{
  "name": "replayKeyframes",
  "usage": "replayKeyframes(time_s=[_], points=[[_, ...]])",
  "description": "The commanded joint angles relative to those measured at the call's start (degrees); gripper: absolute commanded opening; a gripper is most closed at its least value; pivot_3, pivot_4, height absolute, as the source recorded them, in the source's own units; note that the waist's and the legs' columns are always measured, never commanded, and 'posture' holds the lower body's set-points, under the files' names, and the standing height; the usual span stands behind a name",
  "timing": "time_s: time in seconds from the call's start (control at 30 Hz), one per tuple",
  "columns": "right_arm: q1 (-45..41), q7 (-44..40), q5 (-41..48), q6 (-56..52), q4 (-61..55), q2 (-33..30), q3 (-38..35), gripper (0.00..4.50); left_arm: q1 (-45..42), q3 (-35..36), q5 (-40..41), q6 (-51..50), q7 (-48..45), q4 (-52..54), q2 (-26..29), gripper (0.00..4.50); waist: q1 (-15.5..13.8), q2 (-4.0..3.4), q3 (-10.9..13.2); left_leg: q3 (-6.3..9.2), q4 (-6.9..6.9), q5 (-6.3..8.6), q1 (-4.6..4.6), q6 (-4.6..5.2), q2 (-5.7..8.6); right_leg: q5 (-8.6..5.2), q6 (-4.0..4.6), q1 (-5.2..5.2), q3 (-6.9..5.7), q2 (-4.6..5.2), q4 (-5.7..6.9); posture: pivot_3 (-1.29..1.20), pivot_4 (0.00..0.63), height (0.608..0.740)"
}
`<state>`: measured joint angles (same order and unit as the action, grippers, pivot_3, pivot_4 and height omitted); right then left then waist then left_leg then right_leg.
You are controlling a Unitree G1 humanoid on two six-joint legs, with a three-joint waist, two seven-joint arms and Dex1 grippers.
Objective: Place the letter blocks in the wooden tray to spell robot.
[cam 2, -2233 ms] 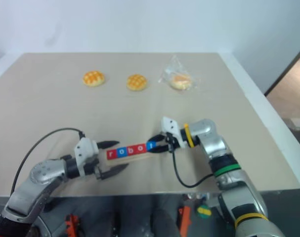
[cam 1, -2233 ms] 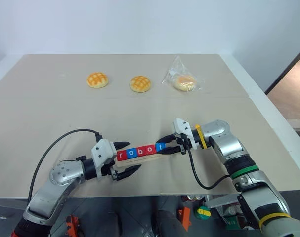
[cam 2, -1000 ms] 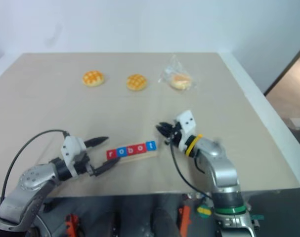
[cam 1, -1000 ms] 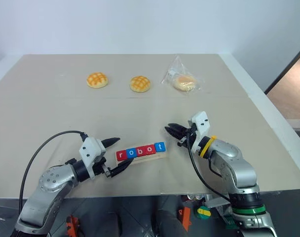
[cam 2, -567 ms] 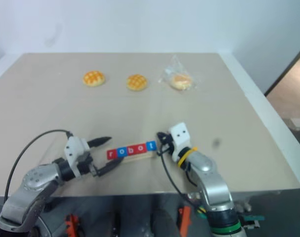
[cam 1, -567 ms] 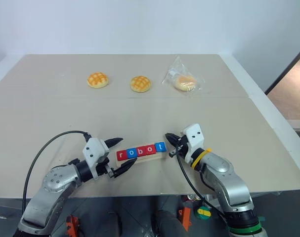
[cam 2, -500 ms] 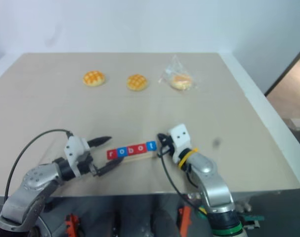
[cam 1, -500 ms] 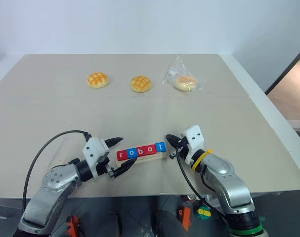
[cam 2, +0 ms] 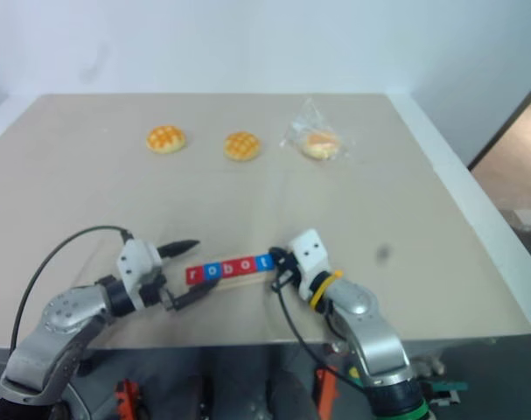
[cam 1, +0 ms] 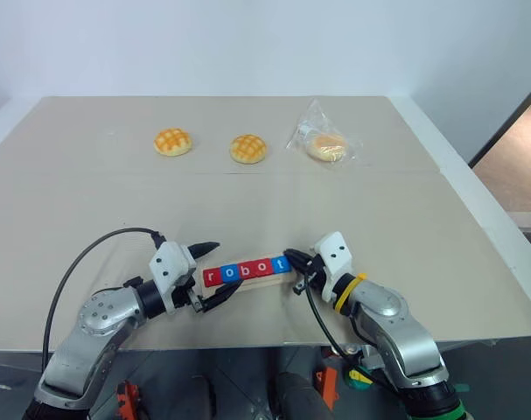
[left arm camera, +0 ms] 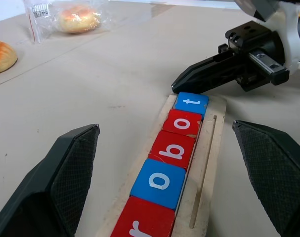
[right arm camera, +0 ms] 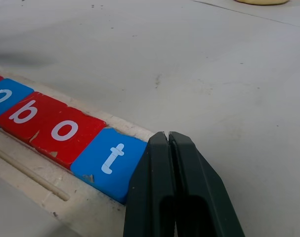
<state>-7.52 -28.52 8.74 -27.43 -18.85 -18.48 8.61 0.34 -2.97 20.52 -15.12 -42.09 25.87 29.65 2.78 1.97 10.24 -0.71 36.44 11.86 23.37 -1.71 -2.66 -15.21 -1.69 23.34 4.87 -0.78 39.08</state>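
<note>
Now the right gripper (cam 1: 289,262) has its two black fingers pressed together with nothing between them, and their tips sit right at the blue t block (right arm camera: 108,160), at the end of the wooden tray (left arm camera: 209,148) nearest that gripper. Whether the tips actually touch the block or the tray's rim is hard to tell; in the right wrist view they overlap the block's corner.

Across from it, the left gripper (cam 1: 214,276) stands spread wide and holds nothing, its fingers (left arm camera: 70,168) reaching to either side of the tray's other end, apart from the wood. The letter blocks (cam 1: 248,268) lie in a row in the tray between the two grippers, reading r, o, b, o, t from the left gripper's end towards the right one: red, blue, red, red, blue.

Well beyond both grippers, towards the far edge of the table (cam 1: 90,201), lie two golden buns (cam 1: 172,142) side by side, and a third bun in a clear plastic bag (cam 1: 322,140) further to the right.
</note>
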Motion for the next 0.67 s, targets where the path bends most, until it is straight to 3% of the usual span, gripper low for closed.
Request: replayKeyframes(time_s=[0.03, 0.17, 0.2, 0.4, 0.6, 0.67], points=[[-0.7, 1.4, 0.2, 0.7, -2.5, 0.0, -1.7, 0.04, -0.5, 0.0, 0.0, 1.1, -0.3, 0.8, 0.0, 4.5, 0.0, 0.0, 0.0, 0.0, 0.0, 0.0, 0.0, 0.0, 0.0, 0.0, 0.0, 0.0, 0.0, 0.0, 0.0, 0.0, 0.15, 0.74], [-3.0, 2.5, 0.5, 1.1, -0.8, -0.8, -4.9, 0.04, -0.7, 0.8, -0.1, 1.1, 0.3, 0.1, -0.3, 4.5, 0.0, 0.0, 0.0, -0.01, 0.0, 0.0, 0.0, 0.0, 0.01, 0.01, -0.01, 0.0, 0.01, 0.01, 0.0, 0.0, 0.15, 0.74], [-3.5, 2.3, 0.9, 1.0, -0.5, -1.0, -5.6, 0.27, -0.8, 1.3, 0.3, 0.9, 0.6, -0.1, -0.4, 4.5, 0.0, 0.0, 0.0, -0.02, 0.01, 0.0, 0.0, 0.0, 0.01, 0.01, -0.02, 0.0, 0.02, 0.01, 0.0, 0.0, 0.15, 0.74], [-7.3, -5.8, 7.0, 0.7, 4.2, -5.7, -10.7, 2.25, -2.3, 8.4, 2.5, -0.1, 1.7, -4.6, 1.1, 4.5, 0.0, 0.0, 0.0, 0.01, 0.01, 0.0, 0.0, 0.0, 0.0, 0.01, 0.0, 0.0, -0.02, -0.02, 0.0, 0.0, 0.15, 0.74], [-10.2, -25.1, 11.8, 6.4, 16.2, -15.7, -10.9, 4.43, -4.3, 13.1, 0.1, 1.5, 1.4, -14.6, 4.8, 4.5, 0.0, 0.01, 0.0, -0.02, 0.0, 0.03, 0.0, 0.05, 0.02, 0.0, 0.0, -0.02, -0.02, -0.01, -0.02, 0.0, 0.15, 0.74], [-11.8, -28.4, 11.7, 9.1, 21.0, -17.2, -11.0, 4.47, -4.4, 14.4, -0.5, 2.9, 0.9, -17.4, 5.8, 4.5, 0.0, 0.01, 0.0, -0.06, -0.01, 0.04, -0.01, 0.07, 0.02, -0.01, 0.0, -0.02, 0.0, -0.01, -0.03, 0.0, 0.15, 0.74]])
